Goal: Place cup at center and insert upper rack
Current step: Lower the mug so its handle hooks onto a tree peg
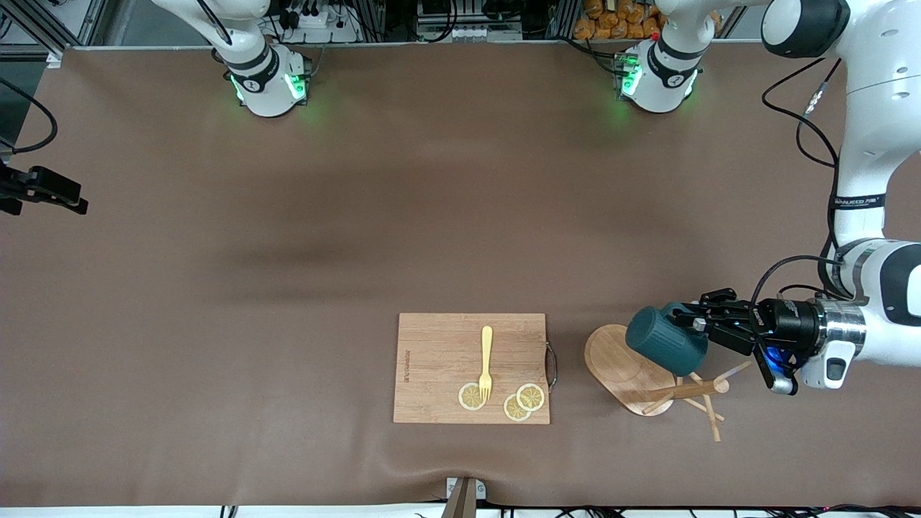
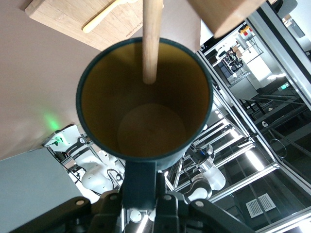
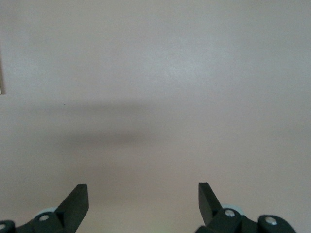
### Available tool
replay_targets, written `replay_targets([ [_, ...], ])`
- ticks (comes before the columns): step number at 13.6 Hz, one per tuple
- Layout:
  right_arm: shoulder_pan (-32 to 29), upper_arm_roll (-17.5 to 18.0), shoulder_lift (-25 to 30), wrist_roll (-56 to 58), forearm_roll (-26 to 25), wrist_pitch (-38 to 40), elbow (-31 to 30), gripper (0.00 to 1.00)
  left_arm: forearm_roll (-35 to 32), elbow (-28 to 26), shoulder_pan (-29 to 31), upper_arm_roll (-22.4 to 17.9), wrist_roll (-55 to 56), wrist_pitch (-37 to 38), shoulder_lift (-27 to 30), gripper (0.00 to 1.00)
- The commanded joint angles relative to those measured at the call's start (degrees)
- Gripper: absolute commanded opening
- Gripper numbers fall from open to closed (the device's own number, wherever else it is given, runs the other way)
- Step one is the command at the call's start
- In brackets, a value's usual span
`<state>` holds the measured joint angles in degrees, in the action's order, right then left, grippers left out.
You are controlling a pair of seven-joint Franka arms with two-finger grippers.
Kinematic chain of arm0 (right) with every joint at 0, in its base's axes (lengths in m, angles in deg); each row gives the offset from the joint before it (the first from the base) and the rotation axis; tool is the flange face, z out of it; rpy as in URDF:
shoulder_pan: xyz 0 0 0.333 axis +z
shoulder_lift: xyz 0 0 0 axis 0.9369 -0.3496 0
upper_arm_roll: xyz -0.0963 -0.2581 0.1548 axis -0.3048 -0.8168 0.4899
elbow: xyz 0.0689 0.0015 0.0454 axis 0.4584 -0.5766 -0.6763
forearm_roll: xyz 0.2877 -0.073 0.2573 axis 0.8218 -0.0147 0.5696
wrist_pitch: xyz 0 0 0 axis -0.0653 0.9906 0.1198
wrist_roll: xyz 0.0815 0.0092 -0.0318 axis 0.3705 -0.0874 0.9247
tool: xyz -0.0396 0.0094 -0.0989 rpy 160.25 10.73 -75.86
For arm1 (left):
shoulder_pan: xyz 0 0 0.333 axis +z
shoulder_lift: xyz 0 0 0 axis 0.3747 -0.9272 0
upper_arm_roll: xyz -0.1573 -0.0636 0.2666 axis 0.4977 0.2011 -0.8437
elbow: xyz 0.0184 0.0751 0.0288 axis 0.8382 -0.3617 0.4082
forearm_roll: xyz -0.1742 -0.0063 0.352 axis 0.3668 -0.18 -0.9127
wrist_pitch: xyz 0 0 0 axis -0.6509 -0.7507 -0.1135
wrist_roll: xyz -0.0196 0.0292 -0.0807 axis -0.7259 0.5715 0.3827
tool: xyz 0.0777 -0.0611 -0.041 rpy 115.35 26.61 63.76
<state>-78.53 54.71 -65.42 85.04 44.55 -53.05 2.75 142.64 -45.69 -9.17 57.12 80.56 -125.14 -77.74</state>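
The cup (image 1: 665,339) is a dark teal ribbed mug, tipped sideways in the air over the upper rack (image 1: 620,365). My left gripper (image 1: 692,321) is shut on the cup's handle. The rack is a light wooden mug tree standing upright near the left arm's end of the table, its oval base flat on the covering and its post (image 1: 683,391) and pegs up in the air. In the left wrist view my left gripper (image 2: 141,194) clamps the handle, and a wooden stick (image 2: 151,43) crosses the cup's tan-yellow mouth (image 2: 146,121). My right gripper (image 3: 143,199) is open over bare brown covering.
A rectangular wooden cutting board (image 1: 439,360) lies beside the rack, toward the right arm's end. It carries a yellow fork (image 1: 486,360) and three lemon slices (image 1: 471,396). My open right gripper (image 1: 43,188) sticks in at the right arm's end of the table.
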Motion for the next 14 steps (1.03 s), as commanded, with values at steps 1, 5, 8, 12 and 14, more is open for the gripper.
replay_targets([
  [1,0.2,0.2,-0.5,-0.6,-1.1,0.5,1.2,1.0,-0.1,0.5,0.4,0.1,-2.7,1.1,-0.5,0.0],
  [5,0.2,0.2,-0.5,-0.5,-1.1,0.5,1.2,1.0,-0.1,0.5,0.4,-1.4,-3.9,1.1,-1.0,0.0],
  [8,0.6,0.2,-0.5,-0.5,-1.2,0.5,1.2,1.0,-0.1,0.4,0.4,-1.4,-5.3,1.0,-1.1,0.0],
  [12,0.8,0.2,-0.5,-0.6,-1.3,0.5,1.2,1.0,-0.1,0.3,1.0,-1.4,-6.8,1.1,-1.6,0.0],
  [14,0.8,0.2,-0.5,-0.5,-1.3,0.5,1.1,1.0,0.0,0.3,1.2,-1.4,-6.8,1.1,-1.7,0.0],
])
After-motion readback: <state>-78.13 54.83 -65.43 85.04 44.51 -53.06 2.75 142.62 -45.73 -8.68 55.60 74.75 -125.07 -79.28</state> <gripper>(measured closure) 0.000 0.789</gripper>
